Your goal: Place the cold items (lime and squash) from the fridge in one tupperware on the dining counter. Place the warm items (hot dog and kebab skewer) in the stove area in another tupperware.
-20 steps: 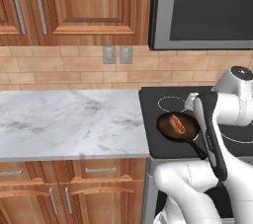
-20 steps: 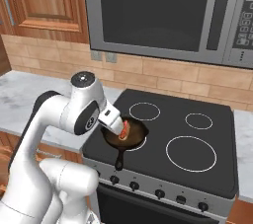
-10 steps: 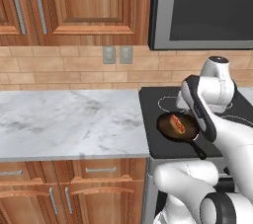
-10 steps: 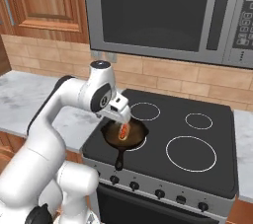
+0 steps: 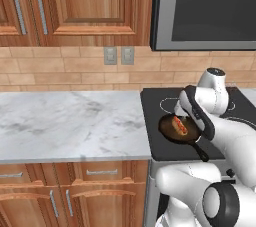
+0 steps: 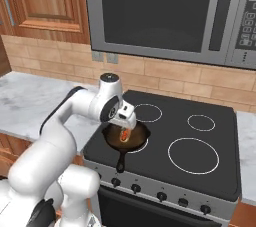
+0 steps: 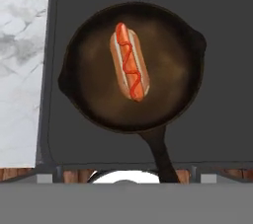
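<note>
Claw over the pan, hot dog not yet grabbed.

Left to right: marble counter [image 5: 65, 123], then stove [image 5: 155, 143] with pan [image 7: 89, 109]; hot dog [image 7: 129, 61] lies in the pan, bun up, angled to the handle. Gripper [image 6: 126, 121] hangs just above it, jaws fully spread, nothing held. Risk: descending without rolling to match the bun's diagonal, so fingers hit the pan rim or squash the bun. Hand view gives that angle; right base view shows the burners [image 6: 193, 156] beyond.

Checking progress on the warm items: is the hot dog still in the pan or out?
In: the hot dog lies flat inside the dark pan on the stove.
</note>
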Robot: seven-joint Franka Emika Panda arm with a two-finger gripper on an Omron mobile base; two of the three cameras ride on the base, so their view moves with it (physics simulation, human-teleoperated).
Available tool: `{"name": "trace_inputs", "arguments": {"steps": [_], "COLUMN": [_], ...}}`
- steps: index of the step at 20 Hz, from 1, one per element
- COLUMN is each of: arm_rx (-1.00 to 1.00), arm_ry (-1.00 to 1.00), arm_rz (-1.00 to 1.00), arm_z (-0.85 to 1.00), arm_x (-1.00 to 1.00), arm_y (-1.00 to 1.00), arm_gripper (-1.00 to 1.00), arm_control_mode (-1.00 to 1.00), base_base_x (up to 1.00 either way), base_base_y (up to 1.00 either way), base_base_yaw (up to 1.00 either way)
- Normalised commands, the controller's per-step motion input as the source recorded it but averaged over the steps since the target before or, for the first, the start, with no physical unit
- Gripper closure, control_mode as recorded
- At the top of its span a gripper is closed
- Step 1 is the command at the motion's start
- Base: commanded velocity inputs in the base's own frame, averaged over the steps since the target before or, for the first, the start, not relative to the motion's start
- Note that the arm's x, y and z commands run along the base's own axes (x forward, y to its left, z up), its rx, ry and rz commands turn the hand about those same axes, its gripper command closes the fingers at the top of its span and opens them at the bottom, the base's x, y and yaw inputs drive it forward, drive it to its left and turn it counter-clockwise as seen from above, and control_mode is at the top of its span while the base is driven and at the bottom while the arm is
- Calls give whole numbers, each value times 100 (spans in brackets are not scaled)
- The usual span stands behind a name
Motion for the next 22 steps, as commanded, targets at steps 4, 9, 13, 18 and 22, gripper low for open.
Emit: {"name": "trace_inputs", "arguments": {"steps": [4, 9, 13, 18, 22], "arm_rx": [-4, -4, -1, 0, 0], "arm_ry": [-15, -4, 1, 0, 0], "arm_rz": [3, 2, 4, 6, 4], "arm_z": [-44, -22, -7, -7, -15], "arm_x": [34, 37, 38, 29, 12], "arm_y": [0, 0, -14, -29, -16], "arm_gripper": [-100, -100, -100, -100, -100], "arm_control_mode": [-100, -100, -100, -100, -100], "base_base_x": [0, 0, 0, 0, 0], "base_base_y": [0, 0, 0, 0, 0], "base_base_yaw": [0, 0, 0, 0, 0]}}
